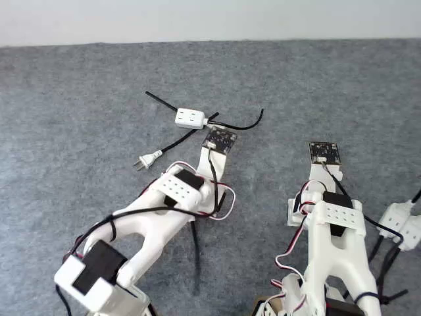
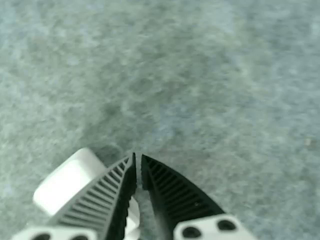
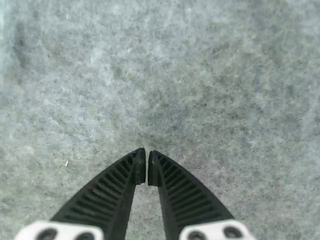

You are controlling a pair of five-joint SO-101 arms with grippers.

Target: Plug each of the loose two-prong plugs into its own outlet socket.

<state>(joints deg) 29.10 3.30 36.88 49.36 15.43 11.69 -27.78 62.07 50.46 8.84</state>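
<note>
Left end effector, pressed shut, sits just beside a white two-prong plug.

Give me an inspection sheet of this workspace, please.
Surface: grey felt-like mat, flat.
Job's things: white plastic outlet block; white two-prong plug lying loose on the mat, unplugged.
Clutter: nothing seen.
Grippers: left gripper, jaws shut, beside a white rounded object; right gripper, jaws shut over bare mat.
Cables: black cord from the plug; more black cords by white pieces at the high view's right edge.
Surroundings: pale wall behind.
</note>
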